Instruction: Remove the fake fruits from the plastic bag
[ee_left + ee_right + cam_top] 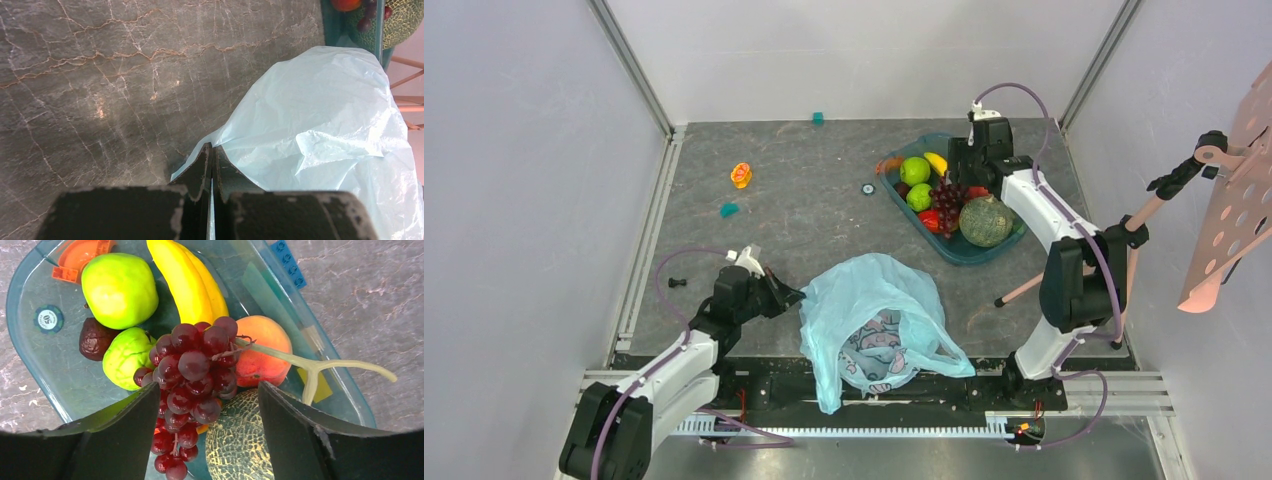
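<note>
The light-blue plastic bag [874, 320] lies crumpled at the near edge of the table. My left gripper [789, 297] is shut on its left edge, and a thin strip of bag [320, 115] runs between the pressed fingers [200, 170]. A pinkish print shows through the bag; I cannot tell whether fruit is inside. The fake fruits lie in a teal tray [1009, 245]: a netted melon [985, 221], two green apples [914, 170], dark grapes [948, 195] and a peach [262, 350]. My right gripper [209, 387] hangs open just above the grapes [195, 365] and the melon [240, 440].
A yellow banana [185, 280] and a dark brown fruit [92, 340] share the tray. An orange toy [741, 175], two small teal blocks [729, 209] and a round token [868, 188] lie on the table. A stand with a pink perforated board [1234, 180] leans in at the right.
</note>
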Controlling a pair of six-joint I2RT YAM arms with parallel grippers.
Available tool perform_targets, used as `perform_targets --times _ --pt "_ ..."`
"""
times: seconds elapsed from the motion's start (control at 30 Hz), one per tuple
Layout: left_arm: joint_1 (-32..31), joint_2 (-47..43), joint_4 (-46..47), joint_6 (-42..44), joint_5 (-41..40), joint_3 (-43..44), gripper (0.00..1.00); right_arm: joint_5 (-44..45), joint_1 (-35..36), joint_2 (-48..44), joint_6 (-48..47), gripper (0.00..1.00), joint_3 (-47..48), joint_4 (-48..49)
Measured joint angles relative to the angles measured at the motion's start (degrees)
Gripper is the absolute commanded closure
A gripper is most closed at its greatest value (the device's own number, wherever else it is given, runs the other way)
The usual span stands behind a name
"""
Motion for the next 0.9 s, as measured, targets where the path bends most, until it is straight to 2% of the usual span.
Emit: perform_targets --times 0.1,0.2,0.23,0.3,0.37,0.5,0.63,0.9 --pt "0.0 -0.1 -0.3 0.0 -0.3 0.0 0.98 0.9 0.0 -0.7 0.1 0.13 0.1 0.2" --pt "0.0 -0.1 -0.3 0.0 -0.7 0.0 0.98 1.4 0.0 -2.5 -0.1 0.17 0.1 0.5" --pt "0.0 -0.1 -0.3 0.0 -0.7 0.0 0.98 1.5 0.0 -3.5 -0.1 0.22 0.1 0.5" --pt "0.0 -0.1 -0.3 0.0 -0.8 0.0 0.98 1.2 0.0 -5.6 -0.2 0.44 0.1 0.9" --pt "0.0 -0.1 -0.3 0.0 -0.9 0.0 0.98 0.2 0.0 -7.6 -0.4 0.61 0.1 1.0" --pt "0.0 -0.1 -0.3 0.0 -1.0 0.0 0.98 -3.1 0.0 -9.0 -0.5 0.85 -0.1 0.9" --pt "0.0 0.0 -0.3 0.0 -1.0 0.0 0.98 -5.5 0.0 -9.0 -0.5 0.9 -3.1 0.5" --pt "0.0 0.0 -0.3 0.0 -1.0 0.0 0.98 -8.8 0.0 -6.9 -0.3 0.9 -7.0 -0.6"
